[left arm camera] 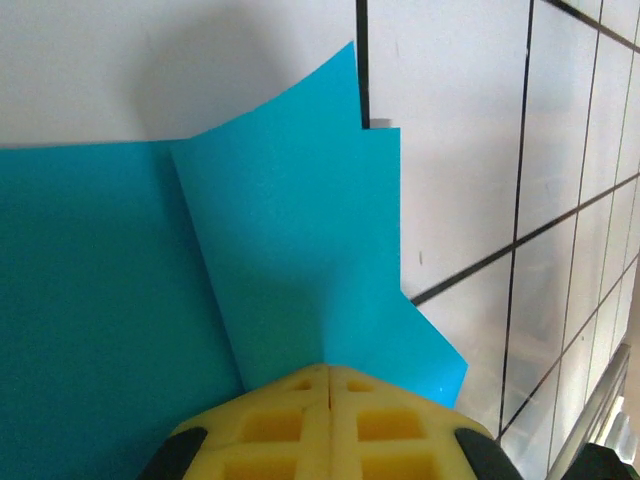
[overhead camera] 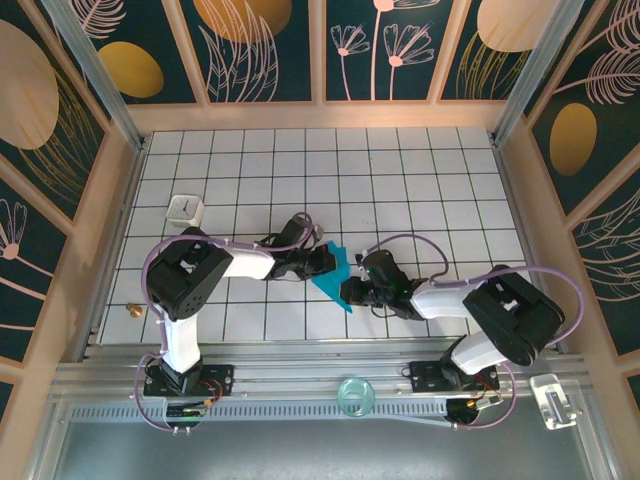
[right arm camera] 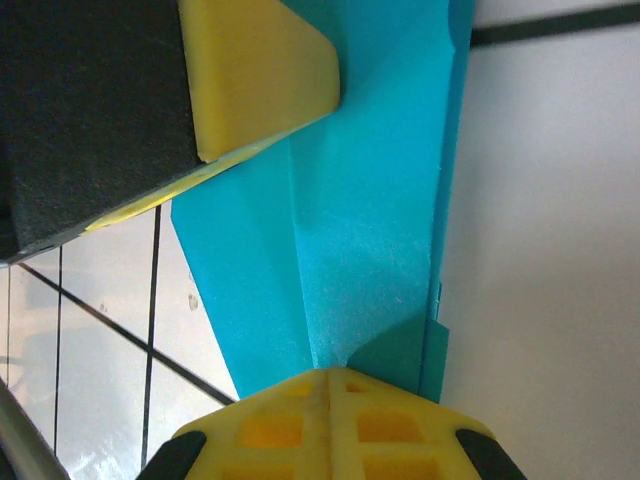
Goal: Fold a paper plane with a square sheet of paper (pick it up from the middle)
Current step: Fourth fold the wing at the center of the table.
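At the near rail, nearer than the paper, a clear glassy ring (overhead camera: 353,395) lies flat. Beyond it, a thin, matte teal-blue paper sheet (overhead camera: 335,275) is held partly folded over the white grid-tiled counter (overhead camera: 420,190), its creased flaps overlapping and one corner curling up. The left claw (left arm camera: 328,375), ribbed yellow pads pressed together, pinches the paper's left side. The right claw (right arm camera: 330,375) is likewise clamped on its right side. Farther off, left of the paper, sits a small white cube (overhead camera: 185,209).
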